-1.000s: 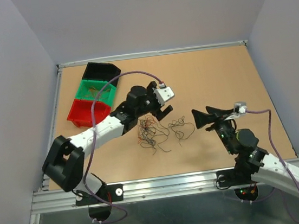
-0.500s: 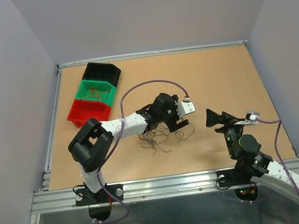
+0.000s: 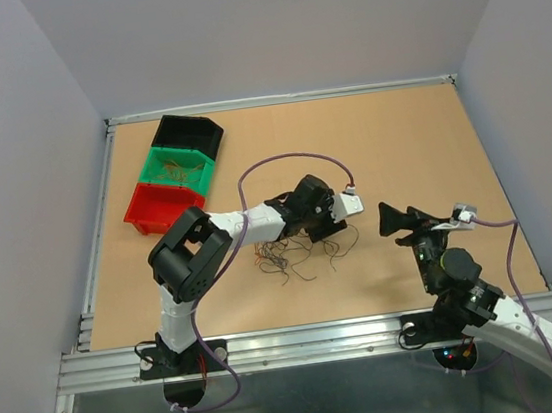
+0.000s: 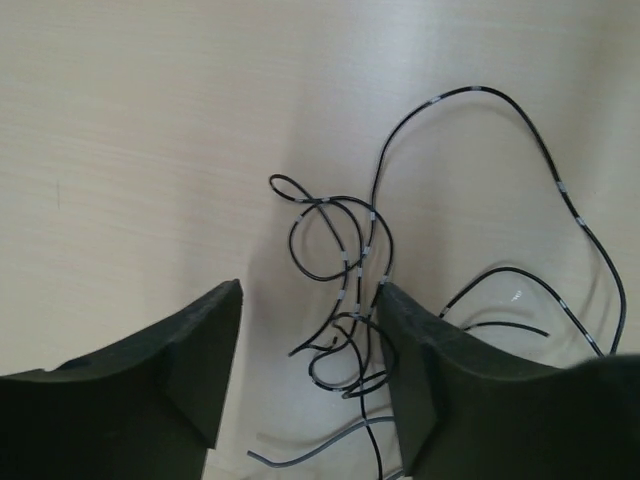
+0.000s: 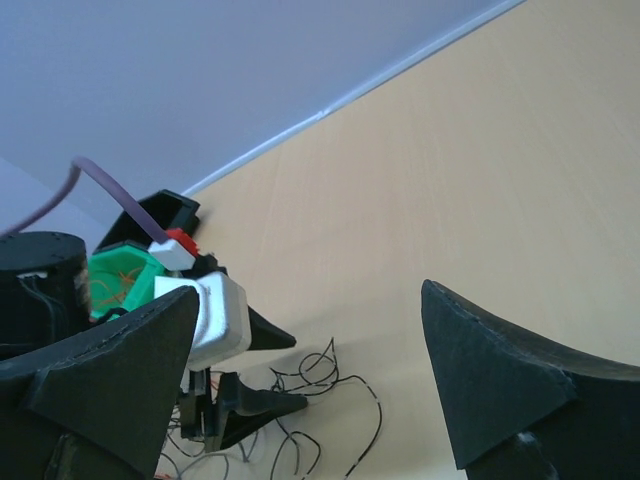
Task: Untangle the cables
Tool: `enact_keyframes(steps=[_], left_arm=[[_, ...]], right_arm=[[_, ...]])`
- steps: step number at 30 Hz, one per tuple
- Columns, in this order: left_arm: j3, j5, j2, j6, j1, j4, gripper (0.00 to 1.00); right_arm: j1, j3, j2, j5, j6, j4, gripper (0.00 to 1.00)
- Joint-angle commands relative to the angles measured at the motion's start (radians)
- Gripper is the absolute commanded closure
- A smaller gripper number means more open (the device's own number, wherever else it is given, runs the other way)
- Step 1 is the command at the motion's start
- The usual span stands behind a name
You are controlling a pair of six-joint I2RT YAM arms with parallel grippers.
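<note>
The cables point(image 3: 287, 256) lie as a loose tangle of thin black, grey and orange-red wires on the table's middle. My left gripper point(image 3: 332, 230) is down at the tangle's right edge. In the left wrist view its jaws stand apart, and curly black cable loops point(image 4: 345, 300) lie on the table between the fingers point(image 4: 450, 390), close to the right one. Nothing is clamped. My right gripper point(image 3: 395, 220) hovers wide open to the right of the tangle, empty. The right wrist view shows the left gripper point(image 5: 262, 372) over the black cables point(image 5: 335, 372).
Three bins stand in a row at the back left: black point(image 3: 187, 132), green point(image 3: 181, 167) with a few wires inside, and red point(image 3: 159, 209). The left arm's thick purple cable point(image 3: 280, 161) arches above the table. A metal rail point(image 3: 313, 341) runs along the near edge.
The left arm has swung right and down onto the tangle's right side, and its jaws have narrowed around black loops. The right gripper has drawn back a little to the right.
</note>
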Motion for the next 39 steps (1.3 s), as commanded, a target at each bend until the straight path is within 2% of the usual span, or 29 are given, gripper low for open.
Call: enact_keyframes(steps=[1,3,5,6,7,12,15,20,26,30,34,36,37,39], left_arm=[[0.015,-0.018,-0.015,0.026,-0.007,-0.038,0.43],[0.009,-0.012,-0.024,0.030,-0.007,-0.041,0.51],[0.007,0.005,-0.029,0.029,-0.007,-0.046,0.64],[0.010,0.007,-0.029,0.018,-0.007,-0.048,0.74],[0.019,-0.012,-0.030,0.006,-0.007,-0.046,1.00],[0.013,0.005,-0.094,-0.078,0.039,0.015,1.00],[-0.026,0.045,-0.197,-0.164,0.124,0.098,1.00],[-0.146,0.198,-0.424,-0.275,0.322,0.236,1.00],[-0.237,0.370,-0.668,-0.399,0.535,0.310,1.00],[-0.293,0.240,-0.788,-0.502,0.658,0.376,1.00],[-0.362,0.217,-0.877,-0.543,0.715,0.445,1.00],[-0.398,0.297,-0.920,-0.528,0.721,0.459,1.00],[-0.411,0.330,-0.941,-0.525,0.721,0.466,1.00],[-0.419,0.385,-0.957,-0.537,0.720,0.475,1.00]], right_arm=[[0.004,0.003,-0.050,0.001,-0.016,0.012,0.04],[0.004,-0.003,-0.068,-0.001,-0.022,0.012,0.05],[0.004,-0.003,-0.071,-0.004,-0.023,0.011,0.05],[0.004,-0.003,-0.071,-0.005,-0.023,0.011,0.05],[0.005,-0.003,-0.071,-0.008,-0.022,0.011,0.05],[0.004,-0.003,-0.062,-0.010,-0.013,0.012,0.07],[0.005,-0.004,-0.064,-0.010,-0.014,0.012,0.07],[0.005,-0.007,-0.065,-0.011,-0.016,0.012,0.08],[0.004,-0.011,-0.058,-0.027,-0.014,0.025,0.08],[0.004,-0.011,-0.044,-0.039,-0.014,0.042,0.09],[0.005,-0.018,-0.025,-0.048,-0.020,0.071,0.09],[0.005,-0.036,-0.009,-0.109,-0.058,0.130,0.10],[0.005,-0.046,0.002,-0.214,-0.087,0.162,0.10],[0.005,-0.064,0.065,-0.322,-0.154,0.242,0.10]])
